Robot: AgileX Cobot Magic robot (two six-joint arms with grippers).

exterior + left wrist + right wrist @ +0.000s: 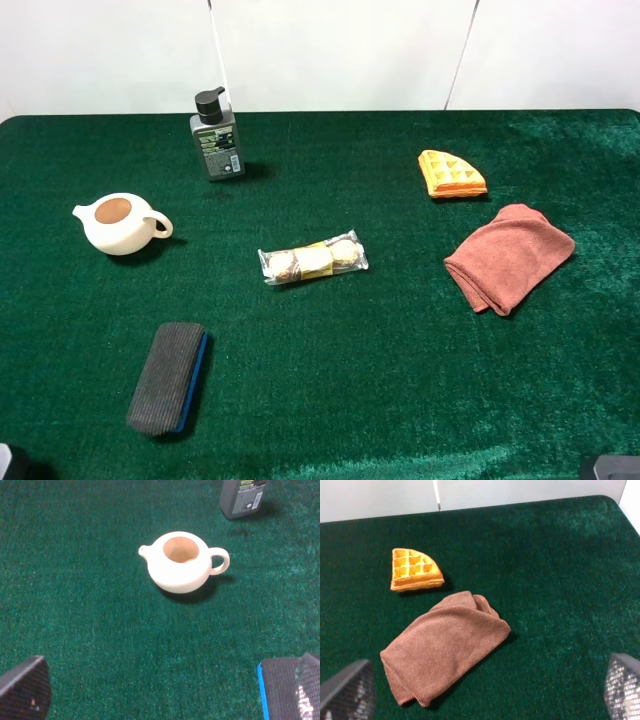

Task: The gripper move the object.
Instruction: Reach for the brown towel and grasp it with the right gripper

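Note:
The folded salmon-pink towel (508, 258) lies flat on the green table at the right. It also shows in the right wrist view (445, 645). My right gripper (485, 692) is open and empty, its two dark fingers (347, 692) spread wide, held above the table short of the towel. My left gripper (167, 690) is open and empty too, over the left side near the teapot. In the high view only small bits of both arms show at the bottom corners.
An orange waffle wedge (451, 174) lies just behind the towel. A wrapped snack packet (312, 258) is mid-table. A cream teapot (118, 222), a grey pump bottle (216, 135) and a dark eraser block (168, 377) are on the left.

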